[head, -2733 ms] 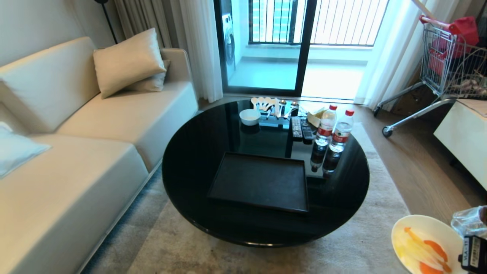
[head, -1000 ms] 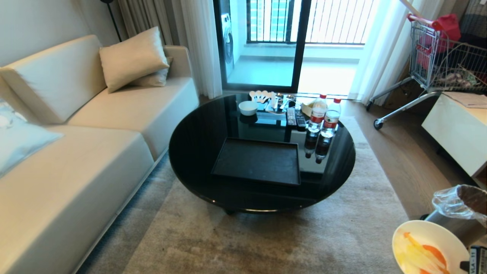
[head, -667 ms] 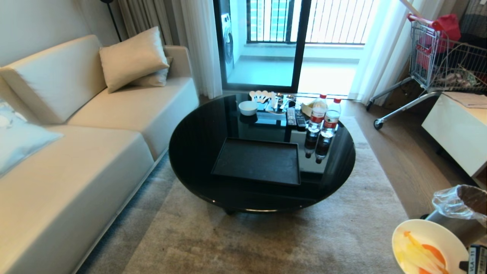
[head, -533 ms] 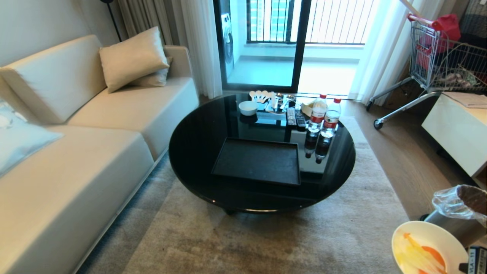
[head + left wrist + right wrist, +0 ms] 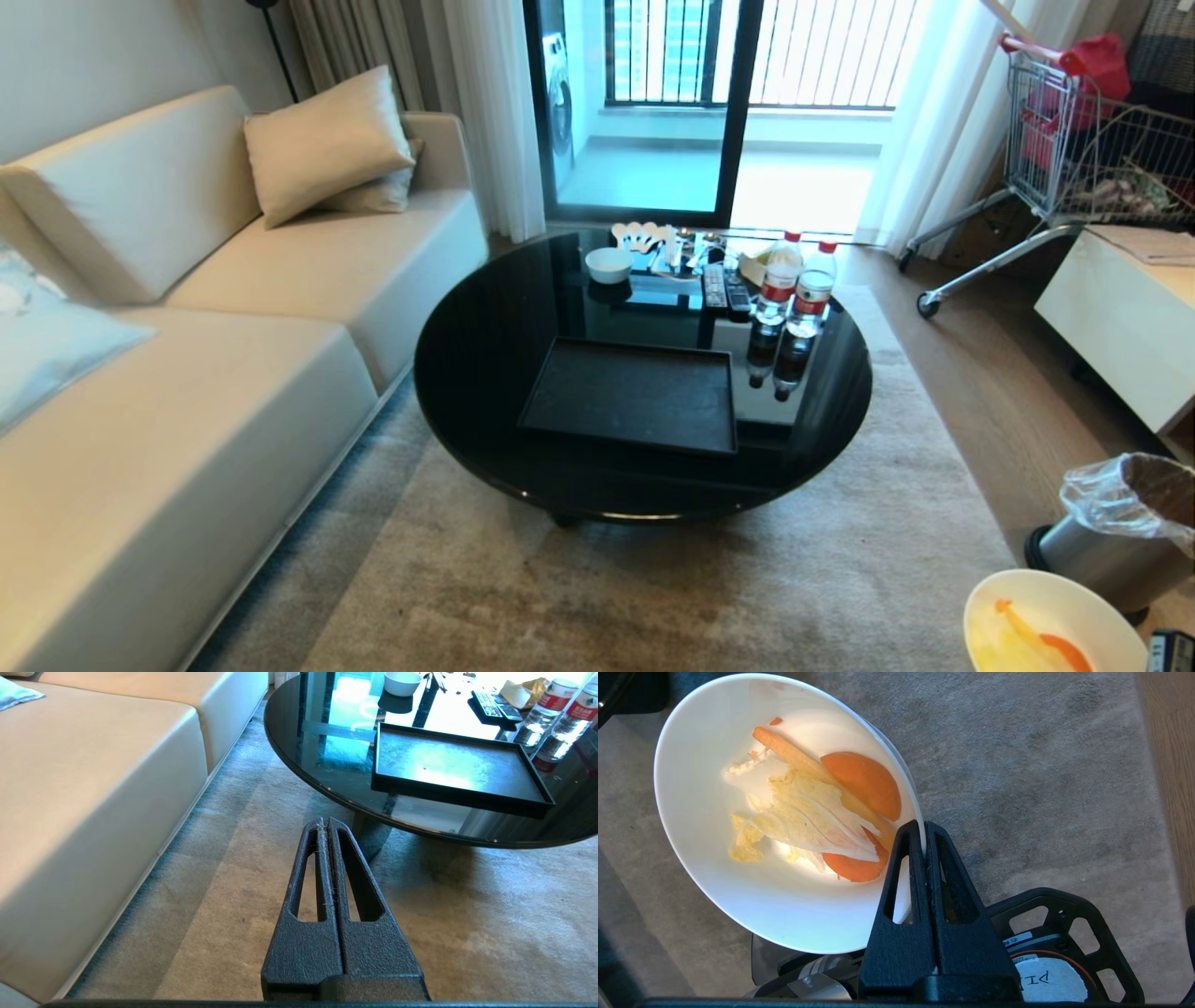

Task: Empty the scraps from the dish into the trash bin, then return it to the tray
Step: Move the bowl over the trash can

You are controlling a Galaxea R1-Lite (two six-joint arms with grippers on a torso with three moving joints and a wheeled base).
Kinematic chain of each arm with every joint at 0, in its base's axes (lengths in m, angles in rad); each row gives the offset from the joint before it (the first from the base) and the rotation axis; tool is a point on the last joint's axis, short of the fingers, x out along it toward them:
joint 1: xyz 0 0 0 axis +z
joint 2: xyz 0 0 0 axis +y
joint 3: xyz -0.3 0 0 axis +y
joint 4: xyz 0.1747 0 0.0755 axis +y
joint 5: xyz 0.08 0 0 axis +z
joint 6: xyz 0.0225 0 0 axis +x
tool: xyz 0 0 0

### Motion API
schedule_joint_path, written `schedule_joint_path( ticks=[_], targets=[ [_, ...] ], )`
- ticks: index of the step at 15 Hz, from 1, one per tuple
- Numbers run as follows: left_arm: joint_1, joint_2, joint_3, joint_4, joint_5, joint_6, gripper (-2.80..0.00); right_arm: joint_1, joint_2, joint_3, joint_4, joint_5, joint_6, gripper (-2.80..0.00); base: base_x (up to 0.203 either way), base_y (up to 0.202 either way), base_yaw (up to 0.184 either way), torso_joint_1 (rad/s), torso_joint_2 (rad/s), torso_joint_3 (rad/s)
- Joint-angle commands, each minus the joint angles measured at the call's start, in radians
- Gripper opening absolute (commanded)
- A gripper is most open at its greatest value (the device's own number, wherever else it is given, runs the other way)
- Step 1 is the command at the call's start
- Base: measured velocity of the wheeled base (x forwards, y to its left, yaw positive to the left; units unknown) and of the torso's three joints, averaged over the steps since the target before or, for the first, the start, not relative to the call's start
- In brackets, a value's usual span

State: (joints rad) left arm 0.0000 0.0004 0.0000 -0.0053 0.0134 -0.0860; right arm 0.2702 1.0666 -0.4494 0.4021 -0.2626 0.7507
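Now: dish held off the surface, short of the bin

Left side first. Sofa [image 5: 187,373] takes the whole left flank; its front edge and the round black surface [image 5: 467,392] leave only a strip of rug [image 5: 653,588] between them. Left tool [image 5: 325,828] is held high over that rug, fingers pressed together, nothing in them; likely parked so it stays out of the working arm's way.

Centre. Tray [image 5: 635,397] lies flat on the near half of the surface, bare, near rim just inside the surface edge, so the return spot is easy to reach from this side. Behind it: small white bowl [image 5: 609,264], remotes and two water bottles [image 5: 794,280]. The bottles stand just beside the tray's far right corner; mind them on the way back.

Right. Dish [image 5: 752,896] is in the air at the lower right, above the rug, clamped by its rim in the right tool [image 5: 924,833], one finger inside the wall and one outside. Scraps [image 5: 822,812] lie inside, toward the gripped side. Trash bin [image 5: 1111,532] stands on the floor just beyond the dish, liner mouth open. Judgement: the dish is not yet over the opening. The rim pinch leaves the far lip free for pouring. Wide rug clearance here; a pale cabinet [image 5: 1130,336] stands beyond the bin, close to it.
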Motion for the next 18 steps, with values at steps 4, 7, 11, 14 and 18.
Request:
schedule_joint_path(
  ticks=[4,7,11,14,18],
  targets=[
    [0.0,0.0,0.0,-0.001,0.0,-0.001,-2.8,0.007,0.014,0.015,0.003,-0.001,0.019,-2.8,0.0,0.0,0.0,0.0,0.0,0.0],
    [0.0,0.0,0.0,-0.001,0.0,-0.001,-2.8,0.007,0.021,0.021,0.001,-0.001,0.019,-2.8,0.0,0.0,0.0,0.0,0.0,0.0],
    [0.0,0.0,0.0,-0.001,0.0,0.0,-2.8,0.006,0.024,0.021,0.0,0.0,0.019,-2.8,0.002,0.009,-0.135,0.003,0.0,0.002],
    [0.0,0.0,0.0,-0.001,0.0,-0.001,-2.8,0.006,0.026,0.021,-0.002,-0.001,0.019,-2.8,0.0,0.012,-0.166,0.004,0.0,0.002],
    [0.0,0.0,0.0,-0.001,0.0,-0.001,-2.8,0.006,0.032,0.02,-0.005,-0.001,0.018,-2.8,0.0,0.011,-0.167,0.003,0.0,0.003]
  ],
)
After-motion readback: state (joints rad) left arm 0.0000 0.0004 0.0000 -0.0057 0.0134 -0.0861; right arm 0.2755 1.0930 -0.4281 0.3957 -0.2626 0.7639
